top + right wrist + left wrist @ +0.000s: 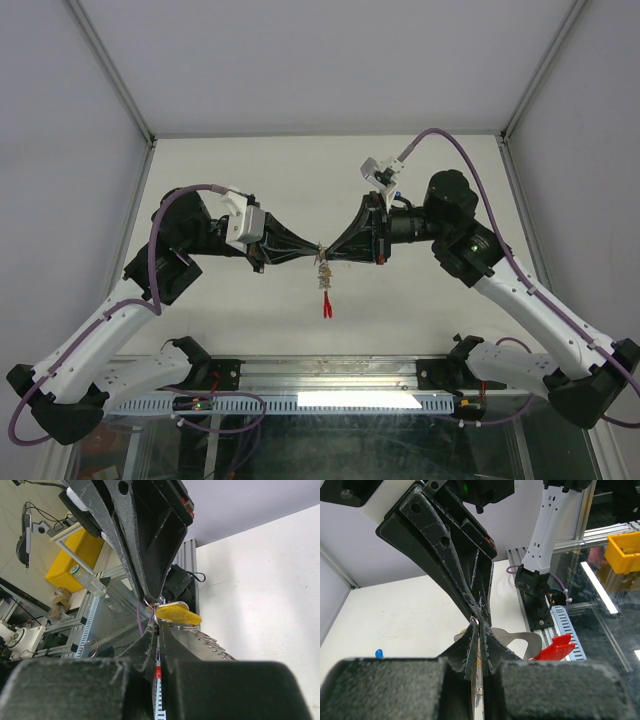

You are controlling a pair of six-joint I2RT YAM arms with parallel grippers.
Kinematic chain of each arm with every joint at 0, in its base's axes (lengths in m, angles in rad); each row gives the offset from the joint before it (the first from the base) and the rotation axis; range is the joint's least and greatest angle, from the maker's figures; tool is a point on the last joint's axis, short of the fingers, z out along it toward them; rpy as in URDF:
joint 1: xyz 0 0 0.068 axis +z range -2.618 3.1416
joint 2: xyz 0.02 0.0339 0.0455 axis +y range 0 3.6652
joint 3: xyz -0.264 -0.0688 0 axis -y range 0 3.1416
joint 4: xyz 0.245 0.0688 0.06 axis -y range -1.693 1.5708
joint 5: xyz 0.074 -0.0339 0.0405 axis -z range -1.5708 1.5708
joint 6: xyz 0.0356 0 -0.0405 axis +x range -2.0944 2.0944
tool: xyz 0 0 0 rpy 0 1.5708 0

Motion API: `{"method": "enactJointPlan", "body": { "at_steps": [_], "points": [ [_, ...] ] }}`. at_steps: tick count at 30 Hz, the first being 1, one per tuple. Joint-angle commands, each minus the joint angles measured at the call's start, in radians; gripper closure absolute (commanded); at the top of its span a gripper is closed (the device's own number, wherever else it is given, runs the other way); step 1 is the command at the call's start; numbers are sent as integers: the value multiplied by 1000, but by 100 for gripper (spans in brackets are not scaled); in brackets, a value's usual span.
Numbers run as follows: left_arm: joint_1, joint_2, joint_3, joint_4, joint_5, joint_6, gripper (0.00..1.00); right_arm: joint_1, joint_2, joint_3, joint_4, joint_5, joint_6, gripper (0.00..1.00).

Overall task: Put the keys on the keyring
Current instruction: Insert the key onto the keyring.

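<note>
The left tool (313,248) and the right tool (332,250) are meeting tip to tip, up over the bench (250,170). Their tips are almost touching each other.

The left tool is squeezing shut. In its own wrist view, a thin bit of grey metal from the keyring (323,270) is sitting between its fingers (465,657), so it is pinching the keyring.

The right tool is squeezing shut too. A yellow key (178,615) is lying right at its tips, and it is touching a small metal ring (186,626) there. I cannot tell if the right tool is pinching the key or the ring, because the fingers are hiding that spot.

The keyring is hanging straight down from the place where the two tools are meeting. Its chain (210,641) is running down just under the right tool's tips. Its red strip (327,306) is dangling at the very bottom, well under both tools.

A blue key (379,653) is lying on the bench by itself. It is sitting out beyond the left tool's tips and off to one side, well apart from the keyring.
</note>
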Motion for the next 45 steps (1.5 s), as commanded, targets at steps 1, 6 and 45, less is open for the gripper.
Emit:
{"method": "enactJointPlan", "body": {
  "at_steps": [1,6,45],
  "points": [
    [-7,-7,34,47,49,-9,100,-3,-37,1,98,22,35,100],
    [-6,-10,31,48,49,-11,100,-4,-50,-6,112,20,35,100],
    [-8,-7,26,45,28,-22,89,-19,-163,-139,407,159,198,100]
  ]
}}
